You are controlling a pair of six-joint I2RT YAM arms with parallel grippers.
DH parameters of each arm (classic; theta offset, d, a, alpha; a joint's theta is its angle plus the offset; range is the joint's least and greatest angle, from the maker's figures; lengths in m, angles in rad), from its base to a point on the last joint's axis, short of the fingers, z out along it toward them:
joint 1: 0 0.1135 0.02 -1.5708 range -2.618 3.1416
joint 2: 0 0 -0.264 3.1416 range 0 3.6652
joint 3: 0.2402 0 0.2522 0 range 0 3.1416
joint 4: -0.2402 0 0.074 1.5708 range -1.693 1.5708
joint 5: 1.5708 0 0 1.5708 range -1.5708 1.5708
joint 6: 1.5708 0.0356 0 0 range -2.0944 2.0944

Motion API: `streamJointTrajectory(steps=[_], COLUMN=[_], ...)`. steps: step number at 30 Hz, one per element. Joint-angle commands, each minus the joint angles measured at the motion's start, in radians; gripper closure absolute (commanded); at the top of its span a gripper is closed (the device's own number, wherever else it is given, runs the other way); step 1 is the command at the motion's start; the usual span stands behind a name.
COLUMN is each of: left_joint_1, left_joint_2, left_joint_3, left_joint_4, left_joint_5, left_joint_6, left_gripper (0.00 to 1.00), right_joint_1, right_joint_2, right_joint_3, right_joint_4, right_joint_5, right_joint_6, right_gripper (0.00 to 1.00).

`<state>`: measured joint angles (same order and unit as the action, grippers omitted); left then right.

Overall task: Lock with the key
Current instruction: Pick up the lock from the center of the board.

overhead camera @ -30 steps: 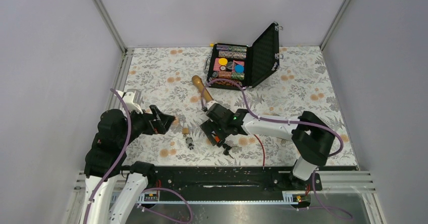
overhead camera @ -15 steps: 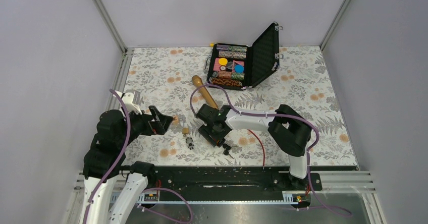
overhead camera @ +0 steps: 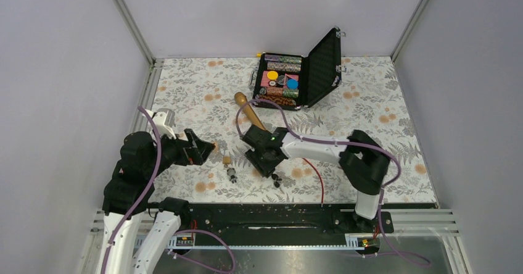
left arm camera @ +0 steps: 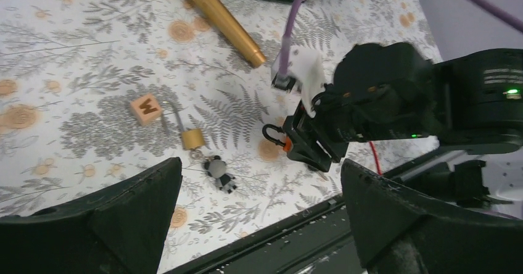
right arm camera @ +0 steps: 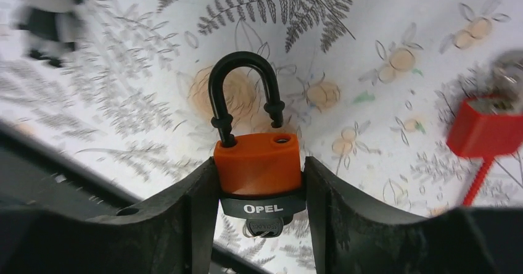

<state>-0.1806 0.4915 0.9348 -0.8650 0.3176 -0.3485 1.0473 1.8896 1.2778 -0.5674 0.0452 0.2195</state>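
Right fingers (right arm camera: 179,218) gripping orange padlock (right arm camera: 257,163), black U-shackle (right arm camera: 242,70)

the right gripper (right arm camera: 259,170) has closed from wide open onto the orange padlock (right arm camera: 256,160).

Bright, even light; padlock (right arm camera: 257,163) sharp, upper corners blurred.

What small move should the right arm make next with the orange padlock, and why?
Probably lift the padlock a little. The right gripper presses both sides of its orange body, the shackle is open with one leg out of its hole, and the left gripper is open and apart; raising it would likely ease access for that one.
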Motion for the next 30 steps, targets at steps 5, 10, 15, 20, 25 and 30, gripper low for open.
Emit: streamJointTrajectory(steps=[5, 10, 15, 20, 25, 30], left_joint_1=[0.004, 0.002, -0.027, -0.086, -0.205, -0.375], left_joint_2=[0.024, 0.01, -0.008, -0.025, 0.005, 0.071], left_joint_3=[0.017, -0.021, -0.093, -0.146, -0.164, -0.185], left_joint_4=[0.109, 0.199, 0.347, 0.445, 0.463, 0.558], left_joint_5=[0.187, 0.238, 0.271, 0.235, 0.07, -0.08], left_joint_6=[-0.085, -0.138, -0.207, -0.215, -0.194, -0.2], left_gripper=[0.01, 0.01, 0.01, 0.01, 0.02, 0.06], right_joint_1=[-0.028, -0.03, -0.029, -0.013, 0.016, 0.026], right_joint_2=[-0.44, -0.588, -0.628, -0.639, -0.67, -0.666], right_joint_3=[-0.12, -0.224, -0.31, -0.333, -0.371, -0.379], right_joint_4=[0.299, 0.571, 0.8, 0.848, 0.81, 0.783], right_joint_5=[-0.039, -0.065, -0.051, 0.032, 0.176, 0.197], right_joint_6=[0.363, 0.696, 1.027, 1.22, 1.372, 1.432], right_gripper=[0.61, 0.6, 0.6, 0.62, 0.65, 0.66])
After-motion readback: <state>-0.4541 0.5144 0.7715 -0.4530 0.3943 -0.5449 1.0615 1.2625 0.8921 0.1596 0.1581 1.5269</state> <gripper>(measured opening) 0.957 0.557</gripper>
